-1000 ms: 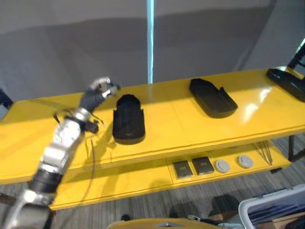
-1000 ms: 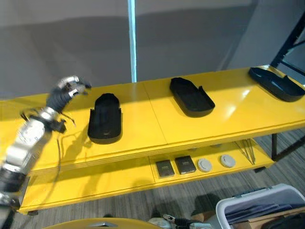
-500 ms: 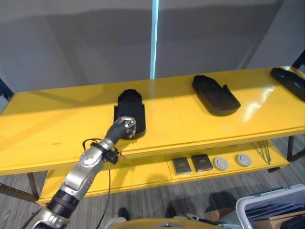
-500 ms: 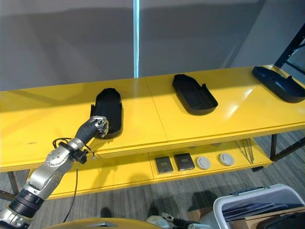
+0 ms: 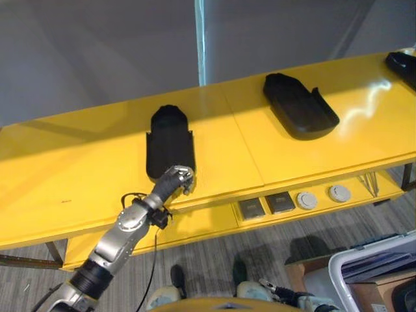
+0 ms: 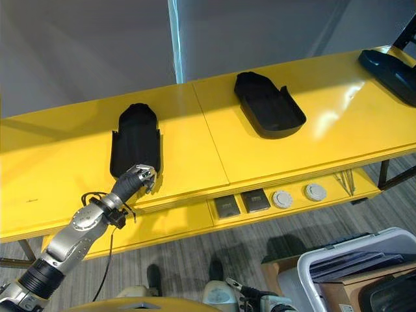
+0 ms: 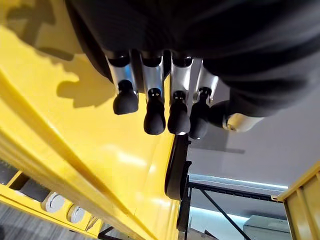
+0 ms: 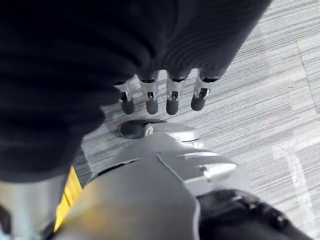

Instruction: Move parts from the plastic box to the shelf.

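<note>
The yellow shelf [image 5: 78,175] runs across the scene with a lower yellow tier [image 5: 208,224] beneath its front edge. Three black moulded parts lie on the top board. The nearest black part [image 5: 169,140] lies towards the robot's left, lengthwise from front to back, rounded end away from the robot. A second black part [image 5: 300,107] lies well apart from it, to the right and turned at an angle. A third black part [image 6: 392,66] shows at the far right end of the shelf, cut by the picture's edge.

The left hand [image 5: 177,179] reaches in from the lower left and sits at the front edge of the shelf, just at the near end of the nearest black part. Whether it touches that part cannot be told from the head views. In the left wrist view the left hand's fingers [image 7: 154,112] hang in a row, closed at the near end of the black part; whether they grip it cannot be told.

The right hand [image 8: 160,97] shows in its own wrist view, its fingers hanging loose and empty above grey carpeted floor [image 8: 280,80].

On the lower tier lie two dark square pieces [image 5: 250,208] side by side, and just to their right two grey round discs [image 5: 306,199]. At the lower right corner stands the plastic box [image 6: 338,257], pale-rimmed, on the floor; dark contents show in it, but what they are cannot be told.
</note>
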